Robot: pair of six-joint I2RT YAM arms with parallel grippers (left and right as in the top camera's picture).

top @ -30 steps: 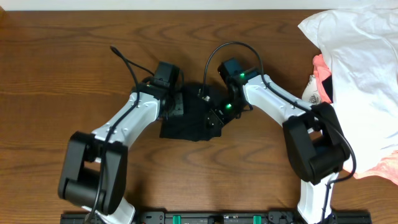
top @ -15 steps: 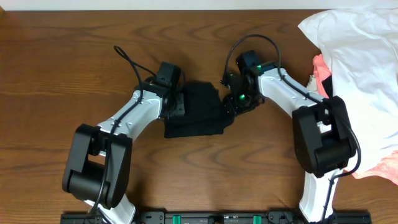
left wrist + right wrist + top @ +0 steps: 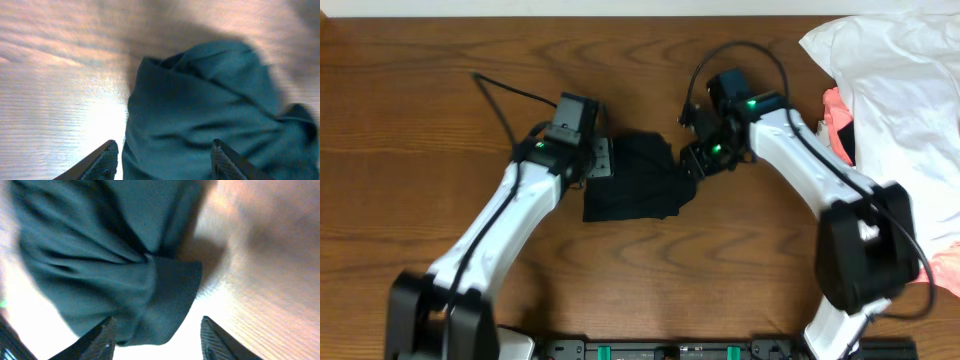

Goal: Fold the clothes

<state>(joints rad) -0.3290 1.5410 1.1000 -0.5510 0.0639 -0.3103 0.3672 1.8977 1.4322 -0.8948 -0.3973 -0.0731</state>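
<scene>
The black garment (image 3: 633, 188) lies bunched on the counter (image 3: 420, 90), between both tools. The left tool (image 3: 162, 159) is wide and holds nothing. So is the right tool (image 3: 157, 337). The cloth looks soft, light and floppy. Pinch the thick hem (image 3: 172, 296) just ahead of the right tool.

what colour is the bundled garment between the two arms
Plain black garment, best seen in the overhead view; wrist views tint it teal.
</scene>
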